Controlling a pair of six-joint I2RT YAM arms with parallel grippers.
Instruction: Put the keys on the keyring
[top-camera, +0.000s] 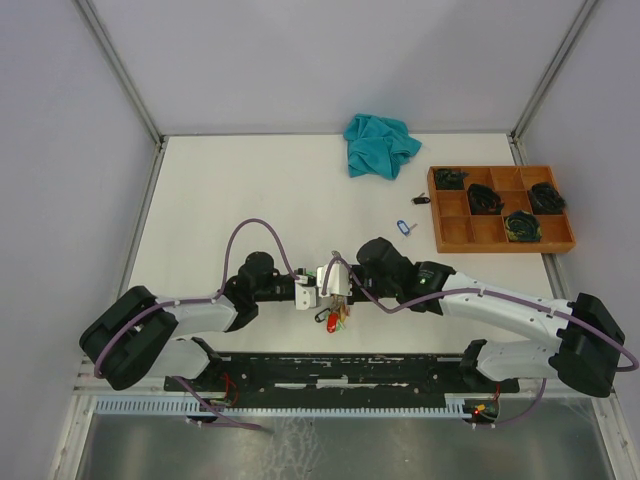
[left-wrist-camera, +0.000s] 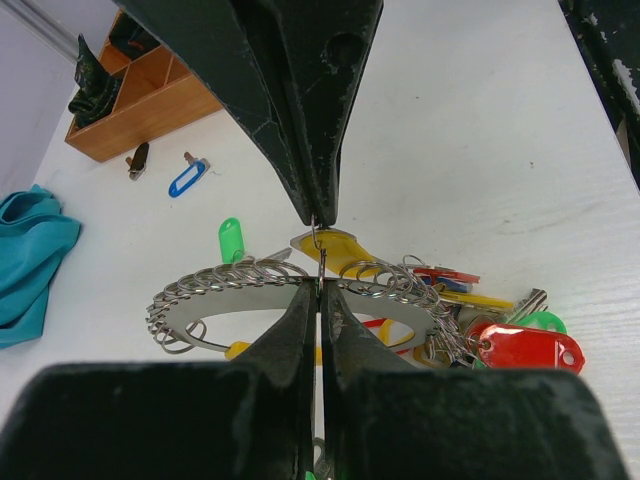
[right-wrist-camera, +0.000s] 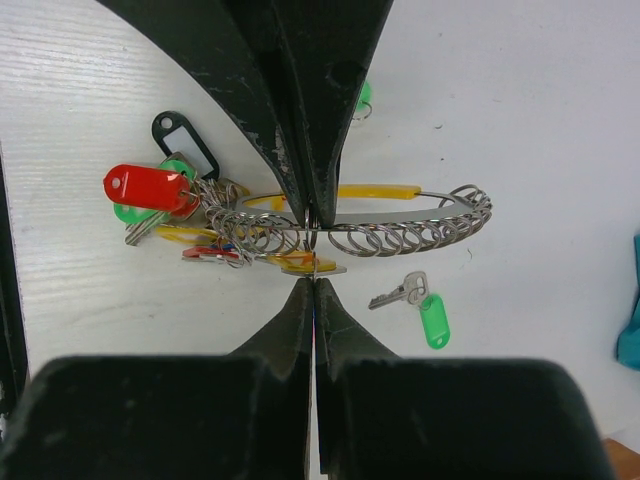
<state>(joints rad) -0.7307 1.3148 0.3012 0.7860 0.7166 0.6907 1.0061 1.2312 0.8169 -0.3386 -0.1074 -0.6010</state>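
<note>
The silver keyring (left-wrist-camera: 222, 298) hangs above the table, strung with many small split loops and a bunch of tagged keys (left-wrist-camera: 520, 346). My left gripper (left-wrist-camera: 320, 286) is shut on the keyring's wire at its middle. Coming from the opposite side, my right gripper (right-wrist-camera: 314, 279) is shut on the thin loop of a yellow-tagged key (right-wrist-camera: 312, 265) right against the keyring (right-wrist-camera: 400, 218). Red, green and black tags (right-wrist-camera: 146, 187) dangle at one end. A loose green-tagged key (right-wrist-camera: 424, 306) lies on the table under the ring. In the top view both grippers meet at the bunch (top-camera: 335, 318).
A blue-tagged key (top-camera: 403, 226) and a dark key (top-camera: 420, 199) lie on the table beside a wooden compartment tray (top-camera: 455, 232) at the right. A teal cloth (top-camera: 380, 146) is crumpled at the far edge.
</note>
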